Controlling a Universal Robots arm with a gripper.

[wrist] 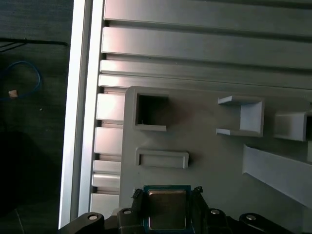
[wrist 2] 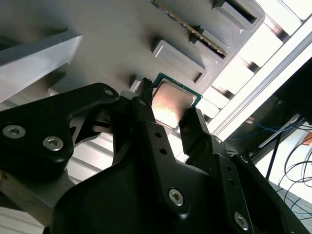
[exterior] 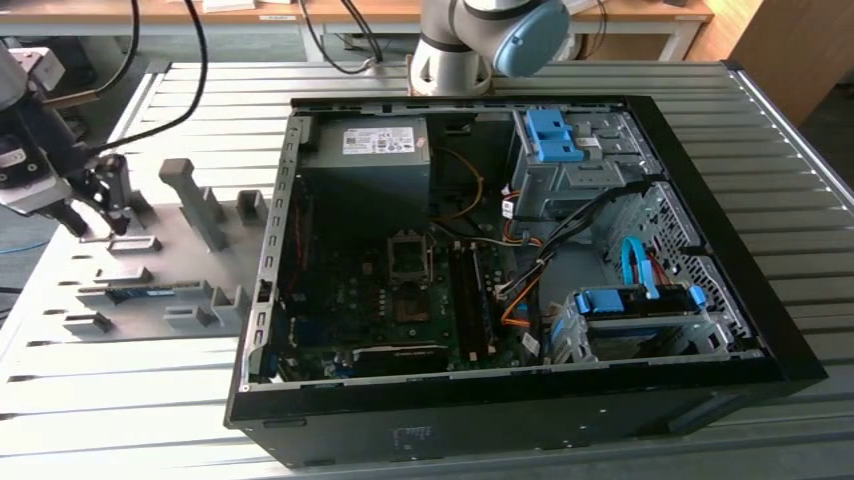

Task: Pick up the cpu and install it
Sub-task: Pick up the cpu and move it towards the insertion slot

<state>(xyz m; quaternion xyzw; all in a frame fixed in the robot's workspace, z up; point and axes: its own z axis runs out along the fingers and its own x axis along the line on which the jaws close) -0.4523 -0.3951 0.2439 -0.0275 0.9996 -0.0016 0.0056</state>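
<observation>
The cpu (wrist 2: 171,103) (wrist: 167,210), a small square chip with a silvery face and a green rim, sits between my two black fingers (wrist 2: 146,114) in both wrist views. My gripper (wrist 2: 171,113) (wrist: 167,194) is shut on its two opposite edges, just over the grey holder plate (wrist: 209,165). In the exterior view the gripper (exterior: 100,228) hangs over that plate (exterior: 180,250) at the exterior view's left, well apart from the open computer case (exterior: 694,230). The dark socket frame (exterior: 407,255) lies on the motherboard inside the case.
The grey plate carries raised pockets and brackets (exterior: 200,205), and a green memory stick (exterior: 140,293) (wrist 2: 195,30) lies in one slot. Inside the case are a grey power-supply box (exterior: 367,150), blue drive cages (exterior: 554,135) and loose cables (exterior: 534,270). The arm's base (exterior: 461,50) stands behind the case.
</observation>
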